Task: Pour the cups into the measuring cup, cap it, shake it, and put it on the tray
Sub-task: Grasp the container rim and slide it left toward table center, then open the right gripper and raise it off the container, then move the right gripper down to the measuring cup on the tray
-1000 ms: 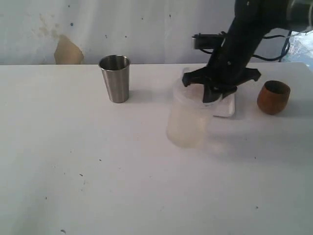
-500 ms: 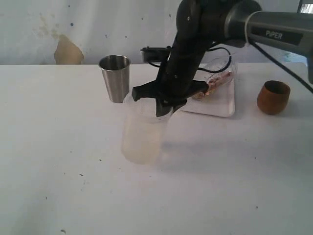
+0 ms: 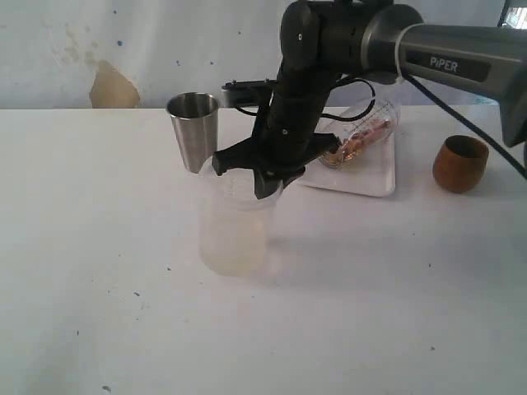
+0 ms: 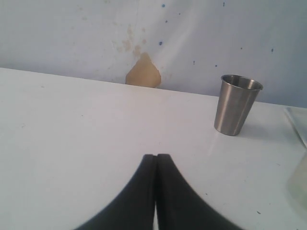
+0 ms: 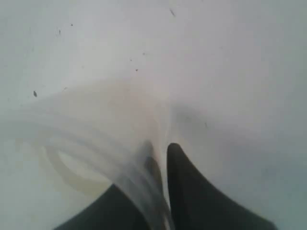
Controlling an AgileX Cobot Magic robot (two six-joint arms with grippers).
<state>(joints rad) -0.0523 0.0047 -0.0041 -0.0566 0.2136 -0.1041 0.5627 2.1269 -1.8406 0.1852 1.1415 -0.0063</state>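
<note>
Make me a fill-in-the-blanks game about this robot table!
The right gripper holds the frosted container by its ____.
The steel tumbler stands ____ on the table.
On the white tray, the measuring cup lies on its ____.
The left gripper holds nothing, and it is ____.
Missing words: rim, upright, side, shut.

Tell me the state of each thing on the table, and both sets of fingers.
steel tumbler: upright, free.
wooden cup: upright, free.
frosted container: upright, gripped at its rim.
measuring cup: lying on its side on the tray.
left fingers: shut, empty.
right fingers: shut on the frosted container.
</note>
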